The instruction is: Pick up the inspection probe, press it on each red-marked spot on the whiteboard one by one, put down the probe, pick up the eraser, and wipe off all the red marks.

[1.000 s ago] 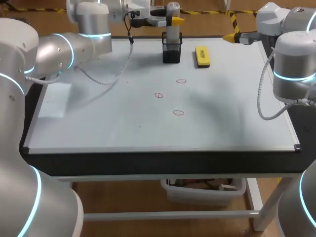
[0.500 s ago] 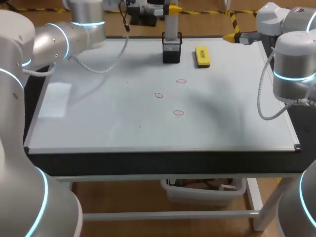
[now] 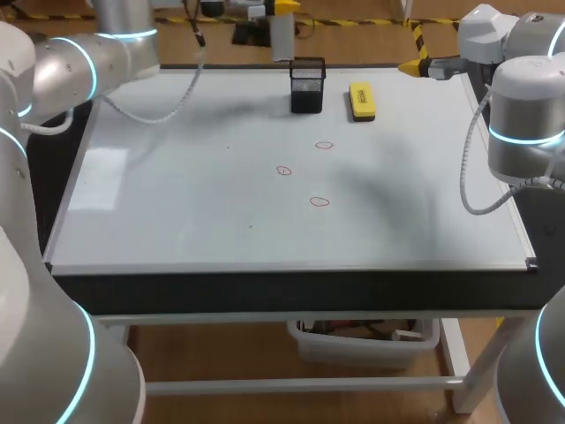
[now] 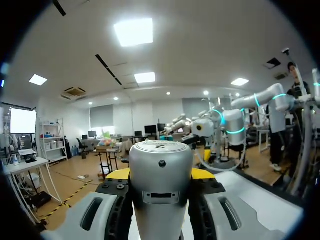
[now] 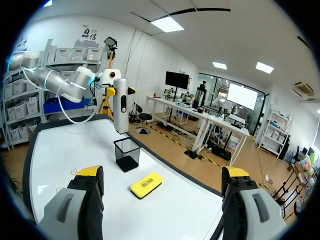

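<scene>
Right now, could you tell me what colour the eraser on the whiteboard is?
The rectangular eraser is bright yellow, clearest in the right wrist view.

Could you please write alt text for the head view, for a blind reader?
The left tool holds the grey probe in the air, just clear of the black mesh holder. On the whiteboard lie three red marks and a yellow eraser; the right tool hangs at the far right edge.

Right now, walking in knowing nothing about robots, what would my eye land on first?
Probably the left hand, shut on a grey probe held in the air close to the black mesh holder at the whiteboard's far edge. Next, the bright yellow eraser beside that holder, and three small red marks near the whiteboard's middle.
</scene>
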`<action>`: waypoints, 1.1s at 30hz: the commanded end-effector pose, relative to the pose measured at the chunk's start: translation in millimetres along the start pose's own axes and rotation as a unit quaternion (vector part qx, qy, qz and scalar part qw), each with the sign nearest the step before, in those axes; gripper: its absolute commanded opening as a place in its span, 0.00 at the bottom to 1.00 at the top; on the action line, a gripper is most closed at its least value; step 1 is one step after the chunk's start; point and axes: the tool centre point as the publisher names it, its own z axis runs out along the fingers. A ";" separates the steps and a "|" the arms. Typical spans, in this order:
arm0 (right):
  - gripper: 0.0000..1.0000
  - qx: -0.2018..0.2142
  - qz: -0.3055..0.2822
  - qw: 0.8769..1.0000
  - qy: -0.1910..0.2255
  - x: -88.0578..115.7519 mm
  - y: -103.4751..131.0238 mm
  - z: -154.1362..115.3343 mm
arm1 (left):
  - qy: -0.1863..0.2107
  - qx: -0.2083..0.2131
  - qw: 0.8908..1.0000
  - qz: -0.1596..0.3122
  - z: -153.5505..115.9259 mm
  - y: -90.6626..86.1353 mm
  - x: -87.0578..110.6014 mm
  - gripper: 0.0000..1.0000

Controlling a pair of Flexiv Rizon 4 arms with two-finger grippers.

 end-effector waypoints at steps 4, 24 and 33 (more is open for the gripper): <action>1.00 0.001 0.000 1.000 0.000 -0.3 0.0 0.1 | -0.069 -0.024 0.997 0.012 -45.1 -16.0 41.5 0.00; 1.00 0.001 0.000 1.000 0.000 -0.3 0.0 0.1 | -0.118 -0.040 0.992 0.025 -128.6 -1.1 74.7 0.00; 1.00 0.001 0.000 1.000 0.000 -0.3 0.0 0.1 | -0.143 -0.041 0.989 0.012 -161.8 13.3 85.9 0.00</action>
